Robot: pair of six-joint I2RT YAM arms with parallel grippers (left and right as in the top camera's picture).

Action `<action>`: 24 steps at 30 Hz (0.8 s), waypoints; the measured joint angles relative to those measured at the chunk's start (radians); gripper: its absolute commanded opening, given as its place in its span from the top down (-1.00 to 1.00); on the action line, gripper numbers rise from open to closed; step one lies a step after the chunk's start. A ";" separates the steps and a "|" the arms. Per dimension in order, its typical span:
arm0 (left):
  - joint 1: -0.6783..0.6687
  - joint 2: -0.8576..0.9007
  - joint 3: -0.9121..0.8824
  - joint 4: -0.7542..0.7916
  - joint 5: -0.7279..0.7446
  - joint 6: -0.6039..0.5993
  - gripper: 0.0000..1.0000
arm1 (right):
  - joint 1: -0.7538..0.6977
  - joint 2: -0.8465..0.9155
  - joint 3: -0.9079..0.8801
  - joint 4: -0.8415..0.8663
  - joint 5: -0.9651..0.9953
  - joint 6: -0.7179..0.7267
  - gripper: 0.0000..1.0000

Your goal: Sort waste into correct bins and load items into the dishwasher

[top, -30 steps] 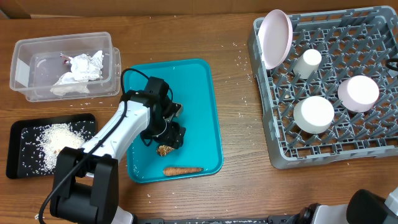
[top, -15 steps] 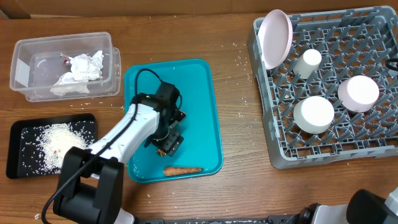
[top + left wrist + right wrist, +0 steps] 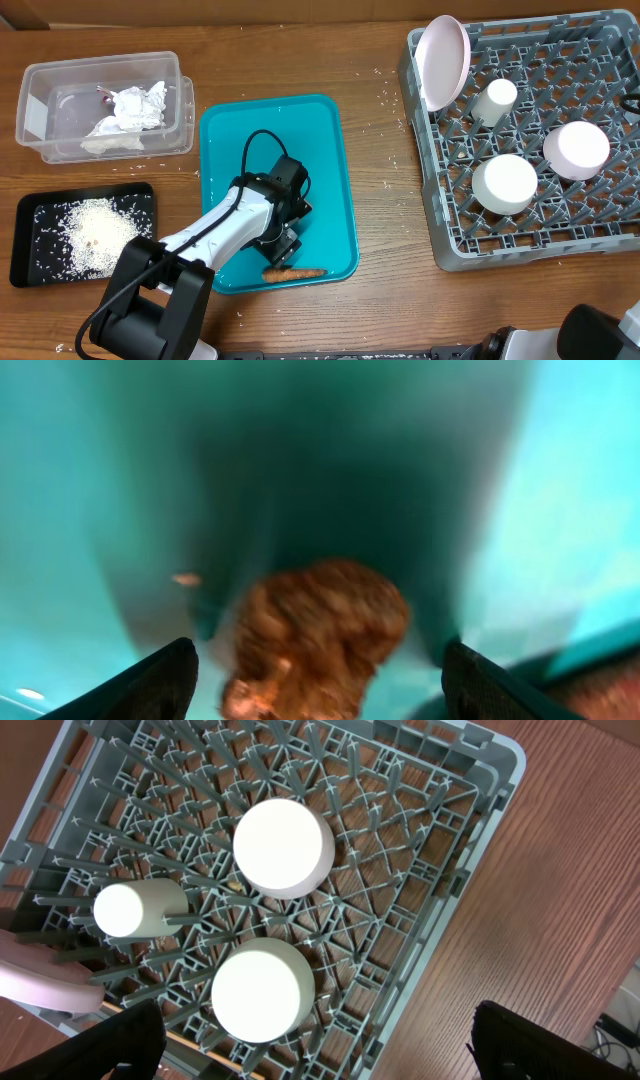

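My left gripper [image 3: 284, 243] is low over the teal tray [image 3: 330, 150], near its front edge. In the left wrist view it is open [image 3: 318, 685], with a brown food lump [image 3: 318, 632] lying on the tray between its fingertips. From overhead the gripper hides the lump. An orange-brown food stick [image 3: 295, 272] lies just in front of it. My right gripper [image 3: 320, 1055] is open and empty above the grey dish rack [image 3: 480, 840]. The rack [image 3: 440, 245] holds a pink plate [image 3: 443, 60] and three white cups [image 3: 505, 183].
A clear bin [image 3: 35, 145] with crumpled paper [image 3: 125, 115] stands at the back left. A black tray [image 3: 30, 255] with rice [image 3: 95, 228] lies in front of it. Loose rice grains are scattered on the wooden table between the teal tray and the rack.
My left gripper has moved toward the front of the teal tray, ending over the brown lump. Nothing else has moved.
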 measured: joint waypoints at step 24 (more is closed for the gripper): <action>0.000 -0.003 0.000 0.036 -0.047 -0.235 0.21 | 0.000 0.000 0.000 0.001 0.000 0.000 -1.00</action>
